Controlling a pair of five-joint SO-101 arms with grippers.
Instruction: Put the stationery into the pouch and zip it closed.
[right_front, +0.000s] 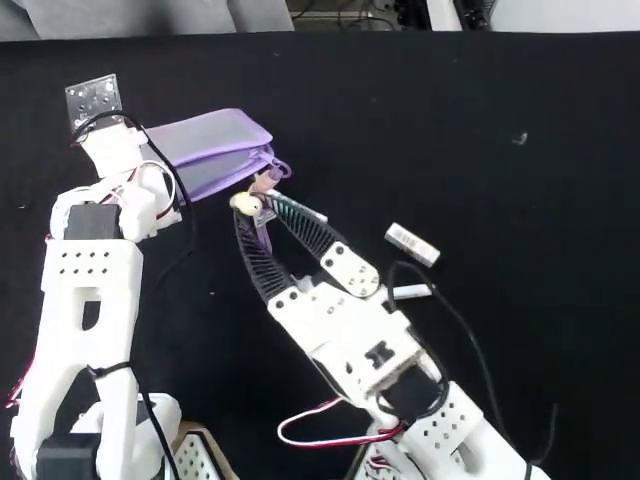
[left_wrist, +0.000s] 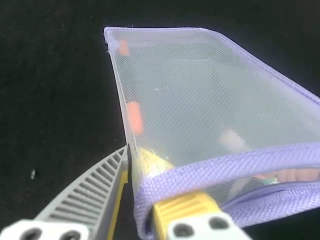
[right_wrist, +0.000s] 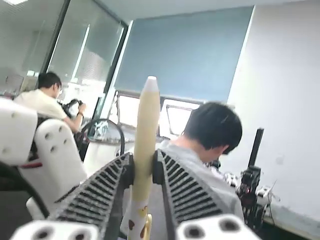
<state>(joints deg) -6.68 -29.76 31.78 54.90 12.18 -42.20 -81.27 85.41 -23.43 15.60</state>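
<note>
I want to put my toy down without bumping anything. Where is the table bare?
The broad black table right of the small white block is bare, and the far strip behind the pouch. It is crowded where the right gripper holds a pen at the pouch's mouth.

Black tabletop (right_front: 520, 90), blue roller blind (right_wrist: 190, 55) above a window (right_wrist: 131, 111), white wall (right_wrist: 285, 90), glass partition (right_wrist: 75, 55) alongside.

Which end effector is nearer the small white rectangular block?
Right. The right end effector is at the end of the purple mesh pouch facing the block; the left end effector clamps its far end.
</note>
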